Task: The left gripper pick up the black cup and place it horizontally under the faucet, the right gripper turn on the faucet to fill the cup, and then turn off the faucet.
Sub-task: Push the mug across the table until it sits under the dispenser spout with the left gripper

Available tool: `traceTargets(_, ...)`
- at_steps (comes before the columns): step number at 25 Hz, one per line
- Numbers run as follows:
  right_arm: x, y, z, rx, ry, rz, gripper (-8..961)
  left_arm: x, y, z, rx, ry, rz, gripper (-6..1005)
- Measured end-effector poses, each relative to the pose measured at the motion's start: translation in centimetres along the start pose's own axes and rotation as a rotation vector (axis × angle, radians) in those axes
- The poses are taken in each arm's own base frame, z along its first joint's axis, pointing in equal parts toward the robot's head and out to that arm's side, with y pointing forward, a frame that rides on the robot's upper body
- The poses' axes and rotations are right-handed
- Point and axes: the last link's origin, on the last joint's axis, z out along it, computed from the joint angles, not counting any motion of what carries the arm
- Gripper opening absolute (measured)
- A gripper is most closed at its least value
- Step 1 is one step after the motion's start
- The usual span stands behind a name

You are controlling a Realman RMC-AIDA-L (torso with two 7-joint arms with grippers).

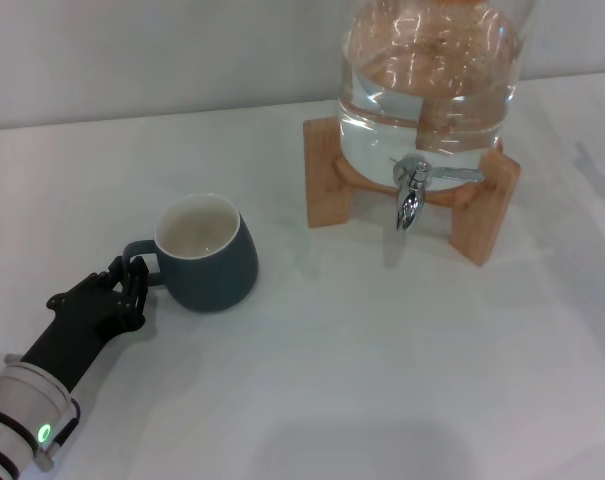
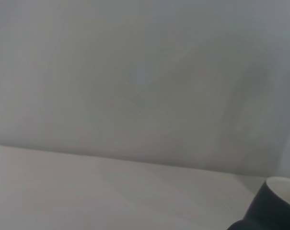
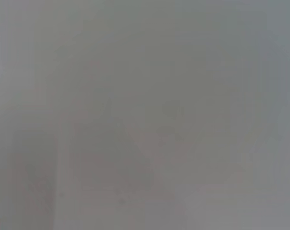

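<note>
At the near left corner of the white table (image 1: 402,400), the left gripper (image 1: 132,283) is reaching in on its white-grey arm, a small green light glowing on the wrist band. Its black fingers (image 1: 134,290) are sitting right at the loop handle of the black cup (image 1: 207,253), seemingly on either side of it, though whether they are actually pressing on the handle cannot be told from here. The cup is standing upright on the table, left of centre, its cream-white inside facing up and its handle pointing toward the near left. In the left wrist view only a dark edge of the cup (image 2: 272,206) with a sliver of pale rim is showing at a corner.

Farther back and to the right, well apart from the cup, the faucet (image 1: 414,188) is sticking out of the front of a clear glass jar (image 1: 432,80) holding water, its flat lever lying toward the right and its nozzle pointing down. The jar is resting on a wooden stand (image 1: 327,180).

The right gripper is not showing in any view.
</note>
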Motion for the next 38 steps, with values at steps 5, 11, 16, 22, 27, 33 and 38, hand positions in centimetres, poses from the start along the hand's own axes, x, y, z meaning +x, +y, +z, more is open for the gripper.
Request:
traceTargets(5, 0.0, 0.0, 0.0, 0.000, -0.001, 0.000, 838, 0.0, 0.0, 0.2, 0.003, -0.012, 0.003, 265)
traceTargets(11, 0.0, 0.0, 0.0, 0.000, 0.000, 0.000, 838, 0.1, 0.1, 0.4, -0.002, -0.012, 0.003, 177)
traceTargets(16, 0.0, 0.0, 0.0, 0.001, 0.000, 0.000, 838, 0.5, 0.4, 0.8, -0.015, -0.001, 0.008, 166)
traceTargets(22, 0.0, 0.0, 0.0, 0.001, 0.000, 0.001, 838, 0.7, 0.5, 1.0, -0.023, 0.004, 0.017, 159)
traceTargets(27, 0.0, 0.0, -0.1, 0.001, 0.000, 0.002, 838, 0.8, 0.4, 1.2, -0.024, 0.004, 0.025, 159)
traceTargets(33, 0.0, 0.0, -0.1, 0.000, -0.001, 0.004, 838, 1.6, 1.3, 2.4, -0.076, 0.000, 0.073, 159)
traceTargets(38, 0.0, 0.1, 0.0, 0.000, -0.001, 0.004, 838, 2.1, 2.0, 3.2, -0.118, -0.006, 0.110, 159)
